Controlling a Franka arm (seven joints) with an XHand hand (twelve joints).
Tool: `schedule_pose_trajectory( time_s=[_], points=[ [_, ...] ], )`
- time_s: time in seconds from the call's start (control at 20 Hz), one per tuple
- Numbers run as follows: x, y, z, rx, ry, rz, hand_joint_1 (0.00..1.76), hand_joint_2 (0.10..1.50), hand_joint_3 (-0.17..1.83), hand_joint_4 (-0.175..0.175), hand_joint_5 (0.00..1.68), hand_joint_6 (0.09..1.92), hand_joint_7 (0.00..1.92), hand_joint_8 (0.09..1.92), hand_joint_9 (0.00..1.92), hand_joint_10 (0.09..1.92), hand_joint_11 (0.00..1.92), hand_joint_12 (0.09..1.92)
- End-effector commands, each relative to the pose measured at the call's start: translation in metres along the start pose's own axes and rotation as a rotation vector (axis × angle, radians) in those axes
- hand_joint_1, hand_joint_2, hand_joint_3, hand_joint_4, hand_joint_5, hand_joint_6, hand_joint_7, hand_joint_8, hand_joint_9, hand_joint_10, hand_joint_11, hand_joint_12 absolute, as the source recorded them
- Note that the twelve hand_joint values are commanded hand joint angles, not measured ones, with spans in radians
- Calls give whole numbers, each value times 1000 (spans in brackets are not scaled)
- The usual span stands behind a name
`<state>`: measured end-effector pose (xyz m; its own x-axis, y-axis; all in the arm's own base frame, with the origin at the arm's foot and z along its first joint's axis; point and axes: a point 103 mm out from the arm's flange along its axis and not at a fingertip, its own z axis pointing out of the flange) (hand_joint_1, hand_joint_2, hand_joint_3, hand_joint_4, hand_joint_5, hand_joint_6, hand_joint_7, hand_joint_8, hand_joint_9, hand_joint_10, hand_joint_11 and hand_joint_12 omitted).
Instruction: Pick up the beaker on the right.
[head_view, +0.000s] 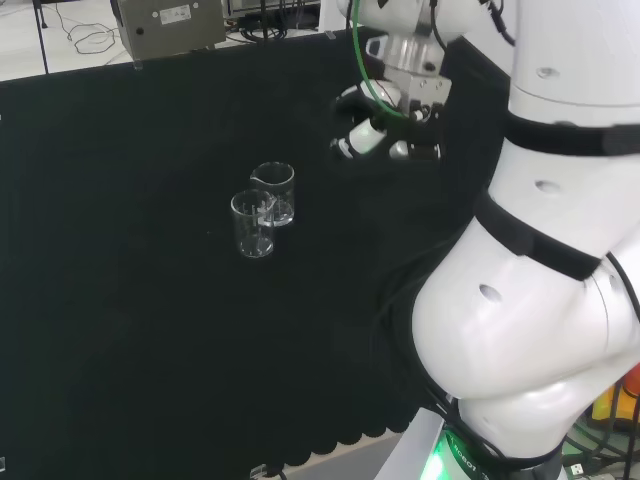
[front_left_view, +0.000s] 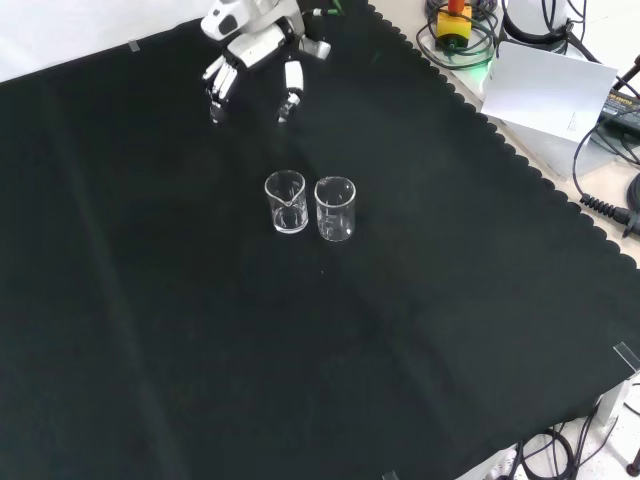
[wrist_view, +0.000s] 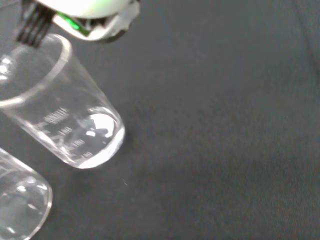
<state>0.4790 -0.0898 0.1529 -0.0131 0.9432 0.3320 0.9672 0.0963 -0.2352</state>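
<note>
Two clear glass beakers stand upright and close together on the black cloth. In the front view one beaker (front_left_view: 286, 202) is on the left and the other beaker (front_left_view: 335, 208) on the right; in the head view one beaker (head_view: 274, 192) stands behind the other beaker (head_view: 253, 223). The hand (front_left_view: 252, 55) hangs above the cloth beyond the pair in the front view, fingers relaxed and spread downward, holding nothing. From the head view the hand (head_view: 385, 135) is to the right of the beakers, apart from them. The wrist view has one beaker (wrist_view: 65, 120) large and a second beaker (wrist_view: 20, 200) at the edge.
A grey box (head_view: 168, 25) sits past the cloth's far edge in the head view. In the front view a white sheet (front_left_view: 550, 88) and cables lie off the cloth's scalloped right edge. The arm's white links (head_view: 540, 250) fill the head view's right.
</note>
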Motion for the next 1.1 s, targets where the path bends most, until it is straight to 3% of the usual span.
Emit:
schedule_pose_trajectory(
  time_s=[0.05, 0.55, 0.9, 1.1],
  points=[
    [-4, 30, 39, -33, 152, -104, 897, 533, 700, -59, 518, 87, 390, 736, 529, 673, 140, 1402],
    [6, 27, 60, -35, 200, -192, 904, 513, 701, -59, 523, 87, 412, 745, 539, 666, 153, 1403],
    [11, 26, 75, -40, 246, -206, 916, 503, 700, -62, 535, 87, 445, 755, 565, 667, 164, 1401],
    [13, 28, 89, -53, 315, -218, 928, 494, 698, -63, 542, 87, 469, 763, 580, 667, 165, 1399]
  ],
)
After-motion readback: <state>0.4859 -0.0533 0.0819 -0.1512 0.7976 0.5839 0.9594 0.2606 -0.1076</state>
